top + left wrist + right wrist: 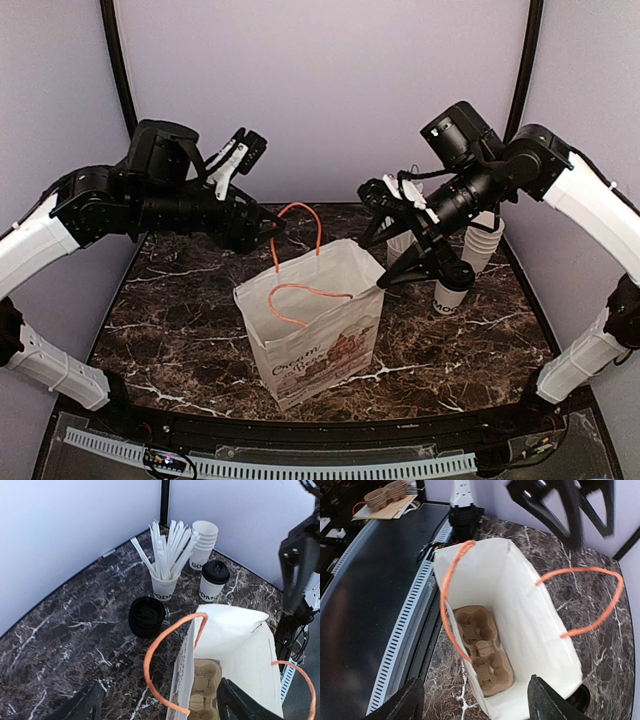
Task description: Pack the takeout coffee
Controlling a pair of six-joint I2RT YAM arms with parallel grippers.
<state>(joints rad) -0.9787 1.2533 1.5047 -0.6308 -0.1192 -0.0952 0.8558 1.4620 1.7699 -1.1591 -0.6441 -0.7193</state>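
Note:
The takeout coffee, a white cup with a black dome lid, stands on the marble table right of the bag; in the top view it is partly behind my right gripper. The white paper bag with orange handles stands open and upright, with a brown cardboard cup carrier on its bottom. My left gripper is open and empty over the bag's far left corner, straddling one handle. My right gripper is open and empty above the bag's right rim, looking down into it.
A stack of lidless white cups and a white cup of white sticks stand at the back near the coffee. A stack of black lids lies behind the bag. Purple walls close the back and sides.

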